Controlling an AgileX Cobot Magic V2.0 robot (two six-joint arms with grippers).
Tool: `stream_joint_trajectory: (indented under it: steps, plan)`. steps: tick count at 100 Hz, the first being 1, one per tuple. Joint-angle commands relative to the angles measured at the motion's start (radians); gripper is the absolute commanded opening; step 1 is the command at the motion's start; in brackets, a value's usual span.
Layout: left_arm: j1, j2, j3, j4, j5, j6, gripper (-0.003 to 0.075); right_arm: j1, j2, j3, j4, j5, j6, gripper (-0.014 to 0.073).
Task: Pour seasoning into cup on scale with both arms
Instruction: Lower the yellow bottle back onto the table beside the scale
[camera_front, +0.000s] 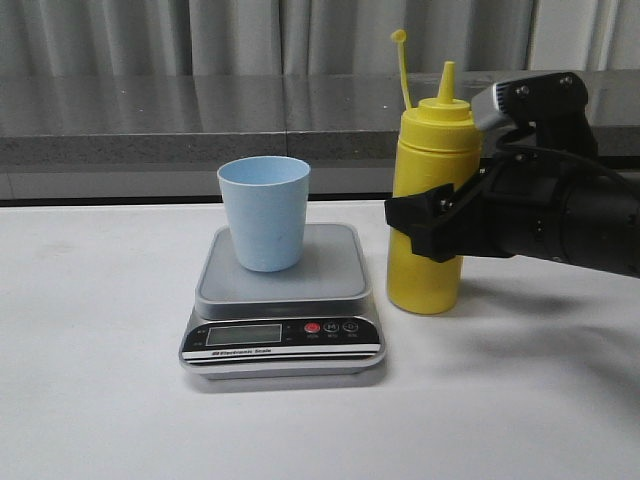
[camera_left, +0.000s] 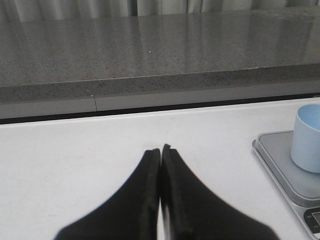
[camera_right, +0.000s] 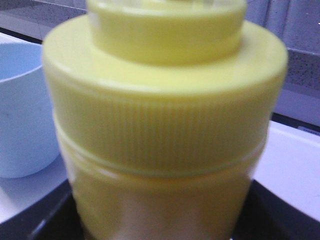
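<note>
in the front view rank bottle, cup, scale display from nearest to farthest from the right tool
1. Yellow bottle: between the right tool's fingers.
2. Blue cup: to its left, on the scale platform.
3. Scale display: lower left, at the scale's front edge.

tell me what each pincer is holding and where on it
Right pincer clasps the yellow squeeze bottle around its middle body. Left pincer is shut on nothing.
</note>
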Motion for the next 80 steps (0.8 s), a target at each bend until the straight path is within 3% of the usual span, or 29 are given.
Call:
stream_joint_trajectory:
  steps: [1, 21, 34, 80]
  plan:
    - [0.002, 0.007, -0.029, -0.003, -0.083, 0.001, -0.002, -0.006, -0.033, -0.006, 0.008, -0.066, -0.009, 0.0374]
    - [0.002, 0.007, -0.029, -0.003, -0.083, 0.001, -0.002, -0.006, -0.033, -0.006, 0.015, -0.066, -0.009, 0.0575]
    - [0.002, 0.007, -0.029, -0.003, -0.083, 0.001, -0.002, -0.006, -0.033, -0.006, 0.021, -0.066, -0.009, 0.065]
    - [0.002, 0.007, -0.029, -0.003, -0.083, 0.001, -0.002, -0.006, -0.078, -0.006, 0.041, -0.042, -0.009, 0.0654]
